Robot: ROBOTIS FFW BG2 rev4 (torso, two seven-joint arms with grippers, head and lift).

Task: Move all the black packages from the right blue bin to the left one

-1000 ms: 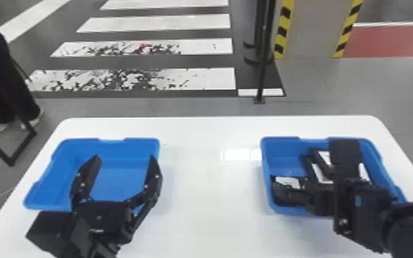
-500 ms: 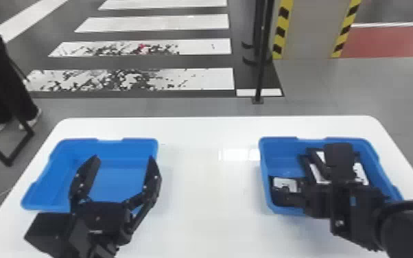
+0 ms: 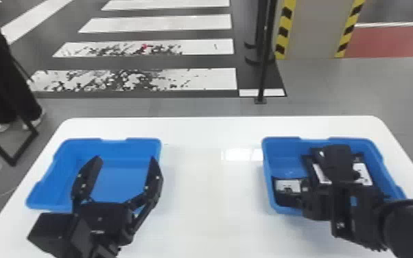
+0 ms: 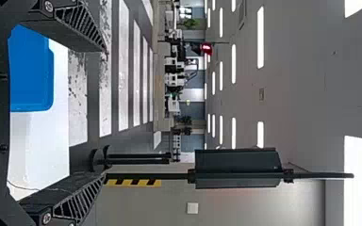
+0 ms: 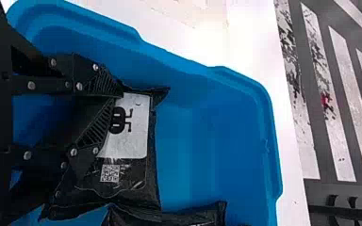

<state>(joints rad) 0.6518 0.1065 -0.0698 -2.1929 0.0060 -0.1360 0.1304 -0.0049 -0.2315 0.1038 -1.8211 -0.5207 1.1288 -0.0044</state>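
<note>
Across the white counter (image 3: 209, 212) in the head view, we have two blue plastic bins to work between: the left blue bin (image 3: 130, 151), which is where our goods must go, and the right blue bin (image 3: 281, 139), which holds them. A flat black plastic package with a white label (image 3: 286, 187) lies at the right bin's near left corner, with other black packages (image 3: 363, 173) beside it under our black right arm (image 3: 356, 209). Our left gripper (image 3: 125, 159) waits over the left bin, jaws spread with nothing between them. Seen from the left wrist, those jaws stand wide apart. Seen from the right wrist, our right gripper (image 5: 121, 96) has its jaws drawn together on the labelled package, and we take them to be pinching its film. We judge the step in hand to be the pick. Next we should lift straight up, watch that the slick film doesn't slip or snag a neighbour, clear the rim, then carry it leftward.
</note>
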